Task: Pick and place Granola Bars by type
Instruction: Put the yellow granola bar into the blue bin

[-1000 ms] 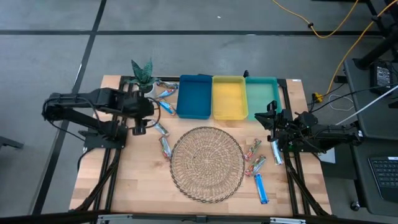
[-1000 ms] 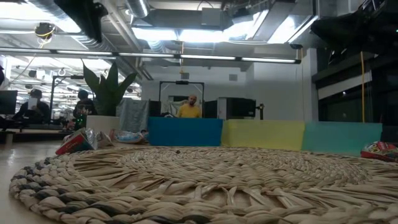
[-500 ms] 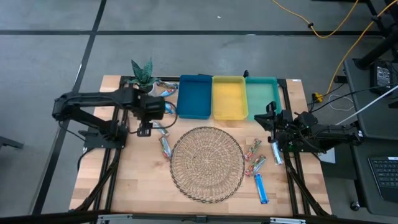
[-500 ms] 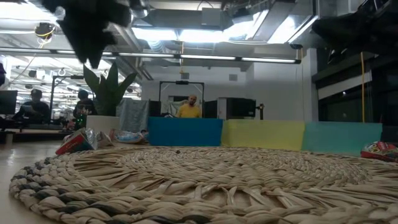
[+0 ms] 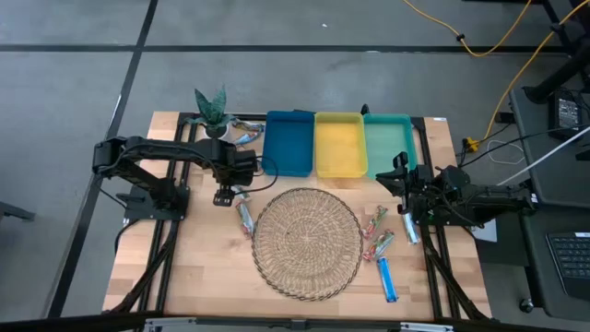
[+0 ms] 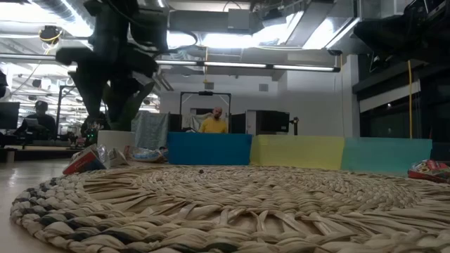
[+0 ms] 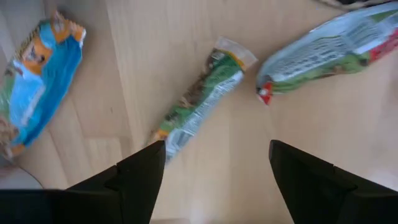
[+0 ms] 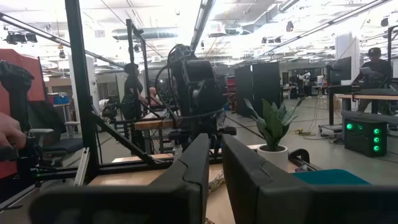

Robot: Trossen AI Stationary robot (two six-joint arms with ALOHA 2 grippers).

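Observation:
My left gripper (image 5: 224, 195) hangs open over the table just left of the round wicker mat (image 5: 307, 242), fingers pointing down. In its wrist view a silver-green granola bar (image 7: 202, 96) lies flat on the wood just ahead of the gap between the fingers (image 7: 214, 165), untouched. A second silver-green bar (image 7: 323, 53) and a blue bar (image 7: 37, 81) lie beside it. More bars lie right of the mat (image 5: 380, 242), one of them blue (image 5: 388, 278). My right gripper (image 5: 398, 175) waits shut at the table's right side.
A blue tray (image 5: 288, 143), a yellow tray (image 5: 338, 145) and a teal tray (image 5: 388, 143) stand in a row along the far edge. A potted plant (image 5: 211, 109) stands at the far left, with more bars (image 5: 245, 136) beside it. People are in the room behind.
My left gripper has swung toward the table's right edge and come down, from beside the plant to just over the bars left of the mat. The bars have not moved.

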